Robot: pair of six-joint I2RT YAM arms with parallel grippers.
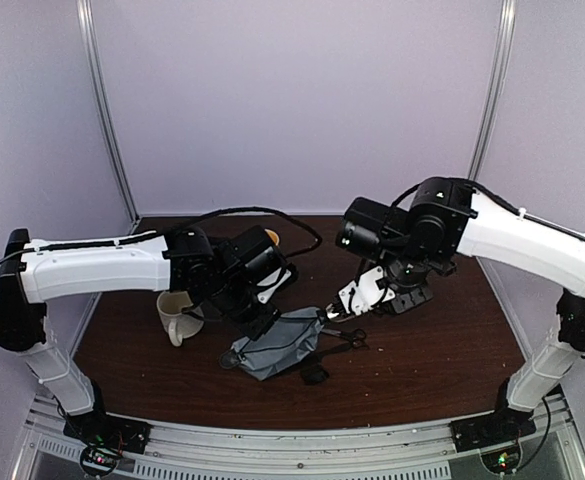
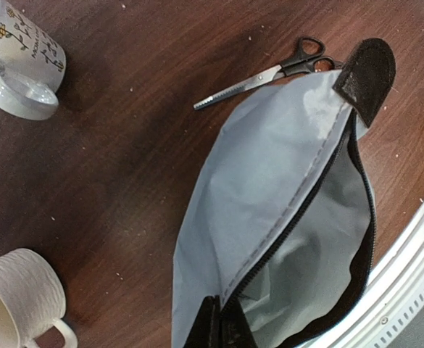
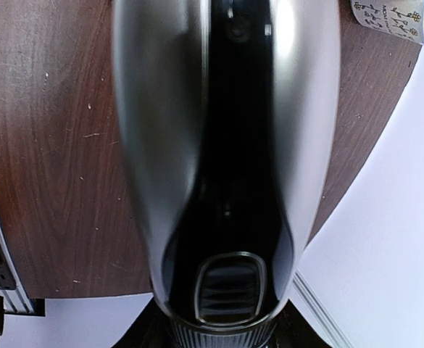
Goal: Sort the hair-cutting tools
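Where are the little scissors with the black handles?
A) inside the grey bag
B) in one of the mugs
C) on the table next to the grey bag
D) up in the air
C: the left wrist view shows the scissors lying flat on the brown table, right beside the grey bag, not in it.

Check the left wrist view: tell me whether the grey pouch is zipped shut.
No. The grey pouch gapes open, its inner lining showing between the zip edges.
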